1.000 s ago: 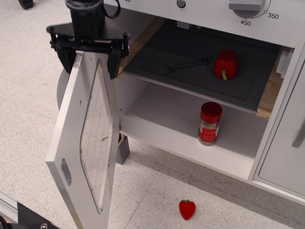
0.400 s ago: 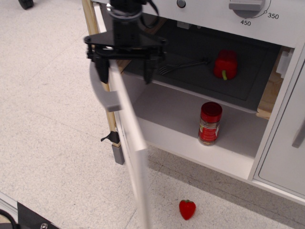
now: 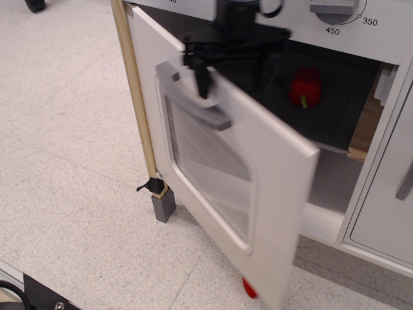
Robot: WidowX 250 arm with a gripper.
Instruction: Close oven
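The white oven door, with a wire-lined rounded window and a grey bar handle, stands partly open, swung most of the way toward the oven opening and motion-blurred. My black gripper is open, its fingers straddling the door's top edge just above the handle. Behind the door the dark inner tray holds a red toy pepper. The oven's wooden left edge shows at the hinge side.
A plain white cabinet door with a grey handle stands at the right. Grey knobs and temperature marks line the panel above. A red toy strawberry lies on the speckled floor, mostly hidden by the door. A grey leg supports the oven.
The door has swung from wide open through edge-on to nearly facing the oven opening. My gripper has moved right with its top edge. The fork and spice jar are now hidden behind the door.
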